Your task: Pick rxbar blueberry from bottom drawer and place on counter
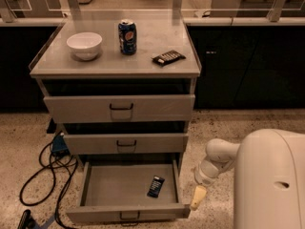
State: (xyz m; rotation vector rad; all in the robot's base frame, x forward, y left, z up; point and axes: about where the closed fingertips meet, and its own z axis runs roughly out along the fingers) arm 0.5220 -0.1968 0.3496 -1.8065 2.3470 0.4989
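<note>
You see a pale grey counter [114, 63] carrying a white bowl [84, 45], a dark blue can [127, 36] and a black bar [168, 57] with white markings. The bottom drawer [124, 213] is grey inside and out, and the rxbar blueberry [155, 186] in it is dark blue-black with faint light print. The cream-yellow gripper [198, 197] hangs just right of that drawer's front corner on a white arm [217, 159], over speckled beige floor [24, 142].
</note>
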